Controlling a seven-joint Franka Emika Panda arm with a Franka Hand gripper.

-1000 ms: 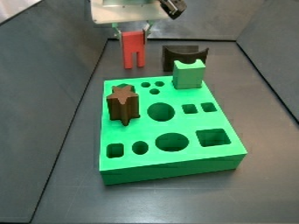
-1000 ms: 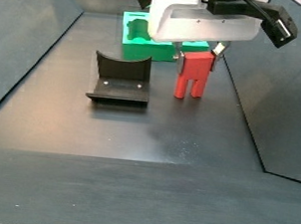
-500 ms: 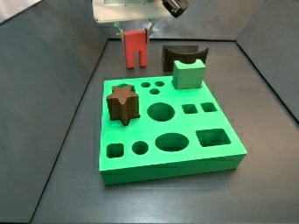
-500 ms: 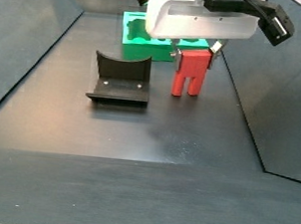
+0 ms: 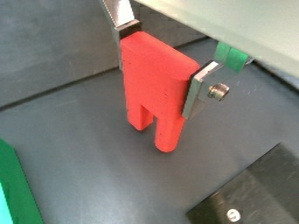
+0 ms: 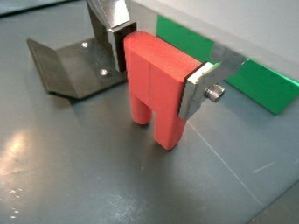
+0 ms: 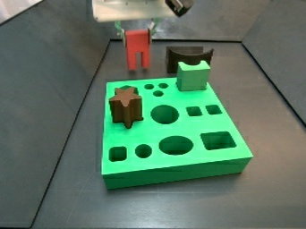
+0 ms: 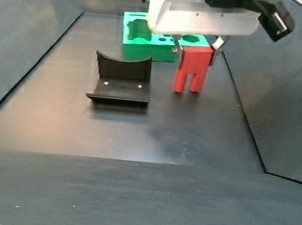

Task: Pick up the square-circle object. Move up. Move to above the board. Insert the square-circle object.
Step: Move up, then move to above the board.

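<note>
Red slotted 2-leg square-circle object (image 5: 158, 87) now lifted higher off floor vs 1 s ago; gripper (image 6: 158, 74) clamped on it, pick-up done, board (image 7: 174, 125) next.

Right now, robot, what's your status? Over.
End effector shut on red block, behind the board. Fixture beside it; nothing blocking.

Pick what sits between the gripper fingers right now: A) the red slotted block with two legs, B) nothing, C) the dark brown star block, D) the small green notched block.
A: in both wrist views the gripper has its silver fingers pressed on either side of the square-circle object, the red block with two legs, behind the board.
</note>
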